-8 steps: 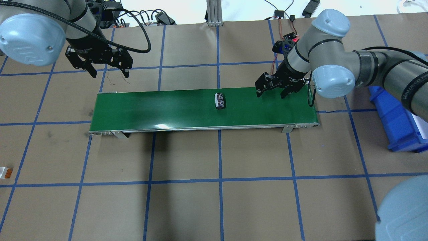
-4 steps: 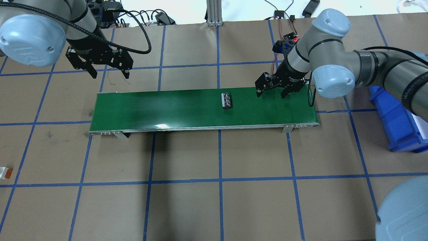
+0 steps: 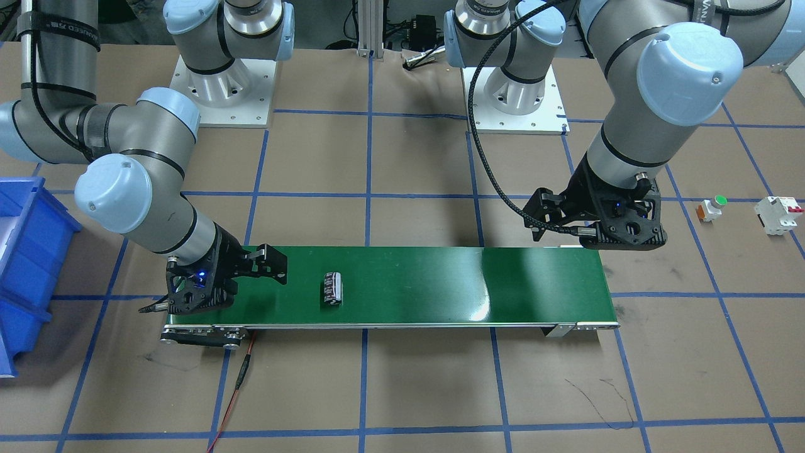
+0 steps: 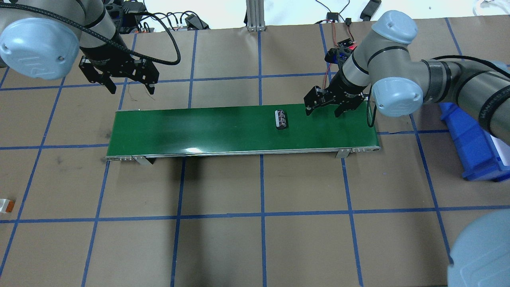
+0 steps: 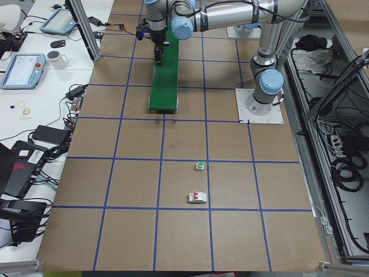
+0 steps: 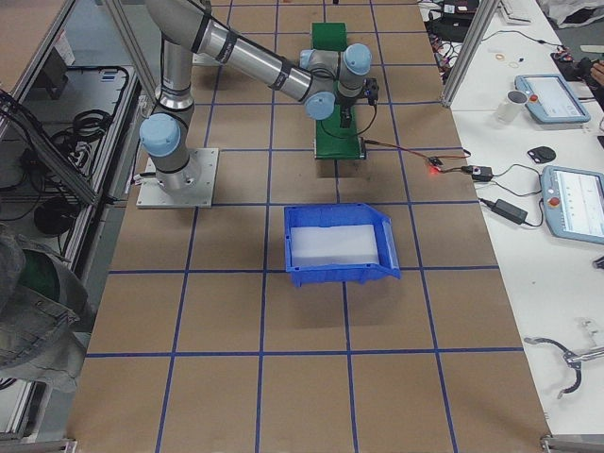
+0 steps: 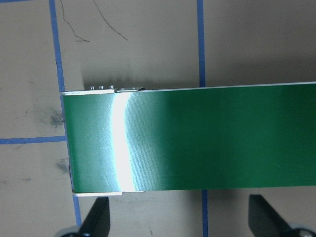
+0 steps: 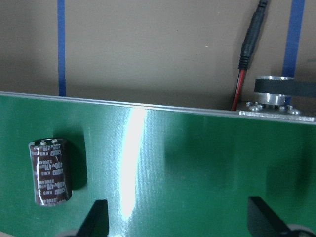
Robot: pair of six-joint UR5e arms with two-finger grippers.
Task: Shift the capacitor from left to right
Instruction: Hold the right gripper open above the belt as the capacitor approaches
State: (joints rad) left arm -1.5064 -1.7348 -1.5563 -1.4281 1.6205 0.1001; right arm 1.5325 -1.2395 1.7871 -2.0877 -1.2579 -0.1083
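Observation:
The capacitor (image 4: pixel 281 119), a stubby dark cylinder with pale print, lies on its side on the green conveyor belt (image 4: pixel 199 129), right of the belt's middle. It also shows in the front view (image 3: pixel 333 288) and at the left of the right wrist view (image 8: pixel 50 172). My right gripper (image 4: pixel 323 113) hangs open over the belt's right end, a short way right of the capacitor, with nothing between its fingers. Beyond the belt's left end, over the far edge, my left gripper (image 4: pixel 131 85) is open and empty. The left wrist view shows only bare belt (image 7: pixel 197 138).
A blue bin (image 4: pixel 474 147) stands on the table right of the belt. A white circuit breaker (image 3: pixel 778 214) and a green-capped push button (image 3: pixel 710 207) sit on the robot's left side. A red cable (image 3: pixel 236 384) runs off the belt's motor end.
The capacitor has travelled right along the belt, closer to the right gripper. Both arms have stayed almost still, with their grippers open.

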